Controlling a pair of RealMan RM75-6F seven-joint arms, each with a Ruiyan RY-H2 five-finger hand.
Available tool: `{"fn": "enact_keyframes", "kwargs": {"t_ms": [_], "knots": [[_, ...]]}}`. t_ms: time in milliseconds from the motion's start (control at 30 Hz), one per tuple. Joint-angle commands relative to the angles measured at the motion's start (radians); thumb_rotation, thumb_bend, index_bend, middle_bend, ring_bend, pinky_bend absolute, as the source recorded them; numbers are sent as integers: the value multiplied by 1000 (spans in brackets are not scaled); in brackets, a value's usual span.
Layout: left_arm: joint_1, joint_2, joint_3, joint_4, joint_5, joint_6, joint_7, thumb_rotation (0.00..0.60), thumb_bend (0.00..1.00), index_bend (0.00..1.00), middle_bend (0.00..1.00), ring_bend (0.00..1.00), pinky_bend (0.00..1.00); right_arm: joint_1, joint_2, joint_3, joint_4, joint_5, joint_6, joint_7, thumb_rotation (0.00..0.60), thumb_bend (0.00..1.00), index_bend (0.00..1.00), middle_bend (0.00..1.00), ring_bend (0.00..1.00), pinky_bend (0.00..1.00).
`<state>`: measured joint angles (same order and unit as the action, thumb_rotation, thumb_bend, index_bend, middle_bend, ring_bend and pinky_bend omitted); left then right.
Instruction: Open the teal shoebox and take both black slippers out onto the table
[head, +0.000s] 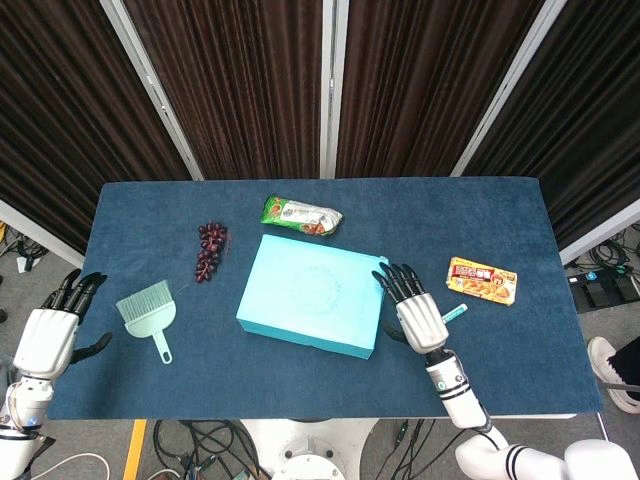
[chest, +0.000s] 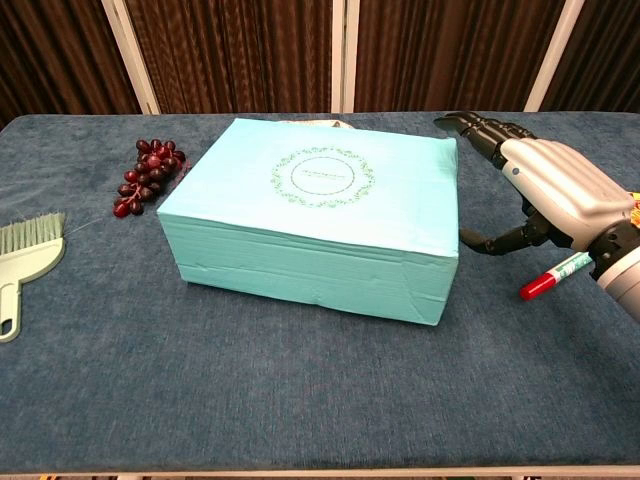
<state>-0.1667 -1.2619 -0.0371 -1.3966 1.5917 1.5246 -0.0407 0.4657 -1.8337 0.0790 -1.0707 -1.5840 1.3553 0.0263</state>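
The teal shoebox lies closed in the middle of the table, turned askew, its lid with a round ornament on top. No slippers show; the lid hides the inside. My right hand is beside the box's right end, palm clear of it, fingers pointing toward its back right corner and thumb low beside the wall. My left hand hangs off the table's left edge, fingers apart and holding nothing; only the head view shows it.
A red-capped marker lies just under my right hand. An orange snack packet sits further right. Dark grapes and a green dustpan brush lie left of the box, and a green snack bag behind it.
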Motion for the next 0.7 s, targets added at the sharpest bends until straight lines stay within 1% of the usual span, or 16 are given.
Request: {"fn": "enact_keyframes", "kwargs": {"t_ms": [33,233,367,467,533,633,700], "knots": [[-1,-1,0,0,0,-1,0,600,188,92,120,31,282,-1,9,-14,-19,-9,-7,3,600,169,0,0,0,0],[0,-2,1,3,0,0,-2,600,188,92,120,32,282,-15,27,-40,-44,-54,43,-6,600,170,0,0,0,0],[0,-2,2,6,0,-1,-7,600,188,92,120,32,282,-28,74,-45,-55,-70,71,-27,600,171,0,0,0,0],[-3,-6,2,8,2,-4,-7,600,188,92,120,31,282,-27,109,-42,-65,-59,53,-49,600,188,0,0,0,0],[-4,-9,3,9,3,-5,-7,600,188,92,120,31,282,-18,129,-37,-51,-55,32,-85,600,197,0,0,0,0],[-7,-13,3,10,5,-6,-3,600,188,92,120,31,282,-1,136,-27,-16,-46,0,-125,600,197,0,0,0,0],[-7,-15,3,11,4,-8,1,600,188,92,120,31,282,9,132,-20,0,-34,-25,-120,600,197,0,0,0,0]]}}
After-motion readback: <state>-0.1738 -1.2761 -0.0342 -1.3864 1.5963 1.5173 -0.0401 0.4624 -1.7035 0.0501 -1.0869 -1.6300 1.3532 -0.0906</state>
